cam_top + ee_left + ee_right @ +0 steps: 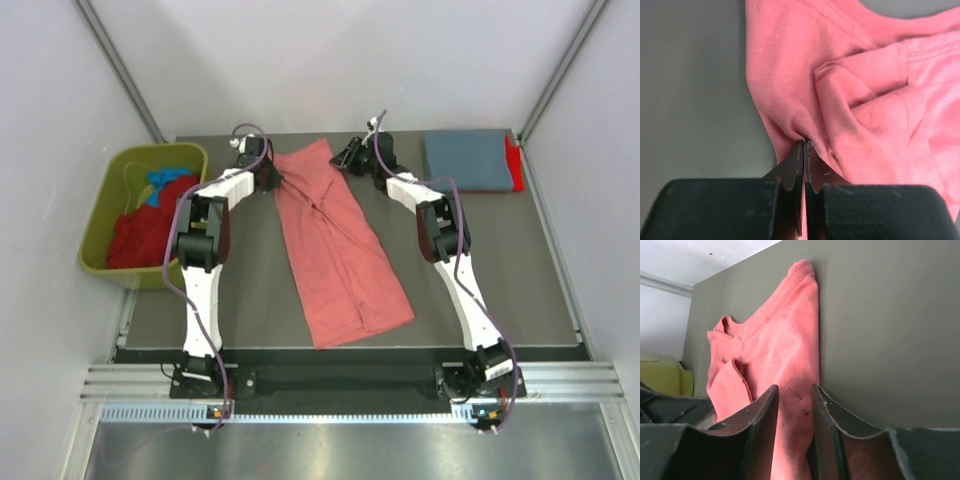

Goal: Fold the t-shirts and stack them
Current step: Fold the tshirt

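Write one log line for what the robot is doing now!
left gripper: shut on pink shirt | right gripper: open, around shirt edge | pink shirt: folded lengthwise | grey shirt: folded, back corner

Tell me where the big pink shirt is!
In the top view, the pink shirt lies stretched down the middle of the table, with the green bin off to its left and a folded grey-blue shirt at the far right corner.

Overhead looks down; wrist cameras closely share the pink t-shirt (335, 240).
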Controlling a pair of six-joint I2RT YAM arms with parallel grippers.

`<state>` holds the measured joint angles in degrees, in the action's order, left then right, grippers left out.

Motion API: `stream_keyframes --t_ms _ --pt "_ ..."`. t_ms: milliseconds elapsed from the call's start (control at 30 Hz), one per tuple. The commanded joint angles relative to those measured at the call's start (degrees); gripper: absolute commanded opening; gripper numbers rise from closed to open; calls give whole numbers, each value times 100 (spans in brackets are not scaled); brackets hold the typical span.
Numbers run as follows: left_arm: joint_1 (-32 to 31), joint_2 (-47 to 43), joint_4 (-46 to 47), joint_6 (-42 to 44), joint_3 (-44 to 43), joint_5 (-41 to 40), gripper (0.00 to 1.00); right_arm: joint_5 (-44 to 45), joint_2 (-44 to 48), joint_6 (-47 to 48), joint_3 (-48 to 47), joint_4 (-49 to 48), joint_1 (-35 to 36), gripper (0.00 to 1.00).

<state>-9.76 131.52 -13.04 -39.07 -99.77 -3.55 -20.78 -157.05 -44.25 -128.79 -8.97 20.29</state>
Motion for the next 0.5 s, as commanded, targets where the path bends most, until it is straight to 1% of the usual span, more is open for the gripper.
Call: stream_keyframes --t_ms 0,100,233,300,333,367,400,433,467 --pt "123 733 100 75 -471 -5 0 231 104 30 -138 -228 -61 34" --pt "132 1006 -76 92 -929 56 0 521 280 92 196 -324 -87 35" --pt "132 1077 81 49 -966 161 0 575 114 66 -66 -255 -96 37" --pt "132 1138 117 31 -974 232 0 688 17 39 -146 -228 -96 36" --pt "132 1165 152 48 -975 267 0 750 17 13 -146 -228 -96 32" --pt "141 1191 257 83 -975 328 0 794 8 -74 -146 -210 -96 23" --pt "132 1244 301 101 -983 346 0 890 -9 -110 -155 -219 -105 16" --pt "141 1270 354 119 -992 660 0 952 -10 -136 -146 -228 -105 11" --pt "132 1297 502 154 -992 776 0 1031 -10 -154 -146 -210 -122 0"
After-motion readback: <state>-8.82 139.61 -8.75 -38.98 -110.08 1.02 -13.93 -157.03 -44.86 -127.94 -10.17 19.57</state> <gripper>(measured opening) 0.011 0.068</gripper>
